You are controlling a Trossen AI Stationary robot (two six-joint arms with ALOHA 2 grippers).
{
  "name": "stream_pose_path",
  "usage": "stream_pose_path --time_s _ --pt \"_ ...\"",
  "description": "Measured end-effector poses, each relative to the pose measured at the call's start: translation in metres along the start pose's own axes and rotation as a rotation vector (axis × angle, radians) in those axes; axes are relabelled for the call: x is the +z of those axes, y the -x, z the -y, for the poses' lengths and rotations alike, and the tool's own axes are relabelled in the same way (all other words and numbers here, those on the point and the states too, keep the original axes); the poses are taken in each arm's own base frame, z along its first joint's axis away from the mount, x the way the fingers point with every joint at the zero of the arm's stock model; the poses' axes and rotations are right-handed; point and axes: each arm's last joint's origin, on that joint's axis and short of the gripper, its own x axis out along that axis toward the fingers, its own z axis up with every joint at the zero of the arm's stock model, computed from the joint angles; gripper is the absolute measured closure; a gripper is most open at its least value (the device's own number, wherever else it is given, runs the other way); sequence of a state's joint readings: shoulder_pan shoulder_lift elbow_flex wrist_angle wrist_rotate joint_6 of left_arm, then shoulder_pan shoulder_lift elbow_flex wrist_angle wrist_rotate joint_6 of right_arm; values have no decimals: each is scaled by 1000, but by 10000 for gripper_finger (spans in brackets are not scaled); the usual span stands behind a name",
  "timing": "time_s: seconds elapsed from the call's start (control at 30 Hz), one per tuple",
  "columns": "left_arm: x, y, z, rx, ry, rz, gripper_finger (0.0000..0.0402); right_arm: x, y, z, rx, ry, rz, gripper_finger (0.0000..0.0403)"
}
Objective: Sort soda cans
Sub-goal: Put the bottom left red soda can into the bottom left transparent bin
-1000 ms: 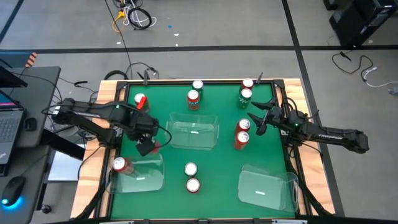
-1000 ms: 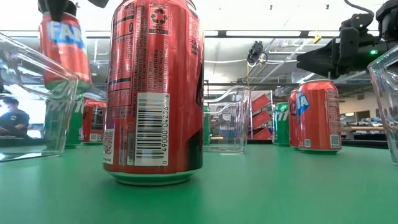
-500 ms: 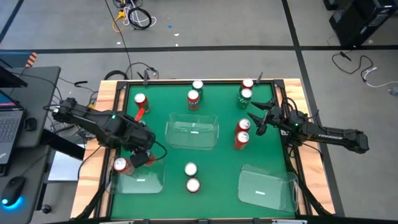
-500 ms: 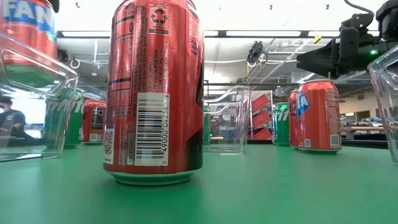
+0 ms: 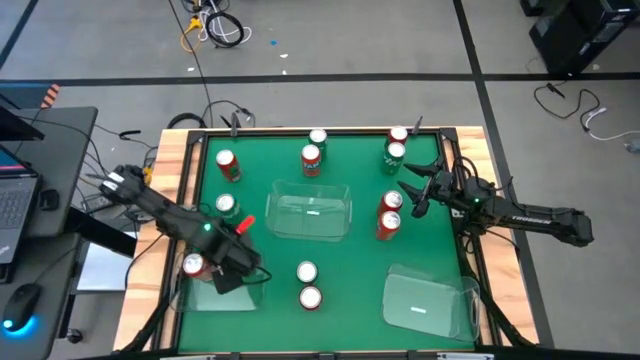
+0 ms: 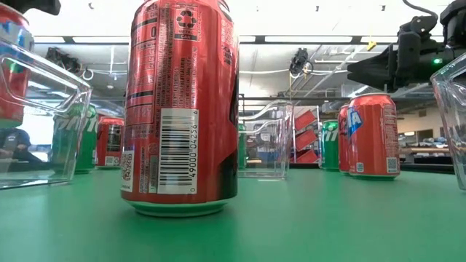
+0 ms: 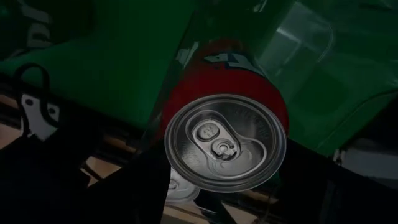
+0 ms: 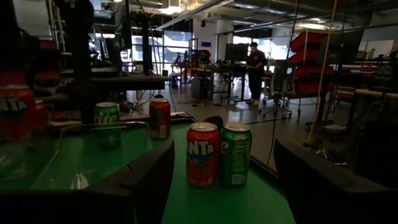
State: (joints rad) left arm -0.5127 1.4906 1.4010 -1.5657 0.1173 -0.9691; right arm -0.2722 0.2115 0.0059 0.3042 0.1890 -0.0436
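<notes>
My left gripper points down over the clear bin at the table's near left and is shut on a red soda can, whose silver top faces the wrist camera. The low view shows this can at the far left, behind the bin wall. Another red can stands in that bin. My right gripper hovers open and level at the right side, next to two red cans. Other red and green cans stand upright on the green mat. My left gripper pinches the red can between its two fingers, which stand on opposite sides of it near its top rim. The fingers come from above, pointing down. The can hangs upright and lifted clear, above the bin.
A second clear bin sits mid-table and a third at the near right. Two cans stand near the front centre, one of them filling the low view. Cans line the far edge and far right. A green can stands beside my left arm.
My left gripper has carried the red can toward the table's near edge and down, from beside the centre bin to over the near left bin, rolling a little. The can stays upright. The green can that the arm covered now shows.
</notes>
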Motion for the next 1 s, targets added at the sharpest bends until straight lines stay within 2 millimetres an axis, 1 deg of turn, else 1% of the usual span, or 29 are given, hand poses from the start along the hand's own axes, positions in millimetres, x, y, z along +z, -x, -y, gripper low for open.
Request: stream_pose_path --time_s 0.17,0.33,0.47,0.67,1.0 --pt "1 -13 9 61 -43 -12 149 0 0 0 0 0 0 141" --pt "-4 -38 5 146 -50 -75 149 0 0 0 0 0 0 141" --pt "-6 -50 2 185 -70 -95 150 0 0 0 0 0 0 139" --pt "-5 -54 2 188 -80 -86 148 0 0 0 0 0 0 142" --pt "-5 -54 2 188 -79 -92 129 0 0 0 0 0 0 141"
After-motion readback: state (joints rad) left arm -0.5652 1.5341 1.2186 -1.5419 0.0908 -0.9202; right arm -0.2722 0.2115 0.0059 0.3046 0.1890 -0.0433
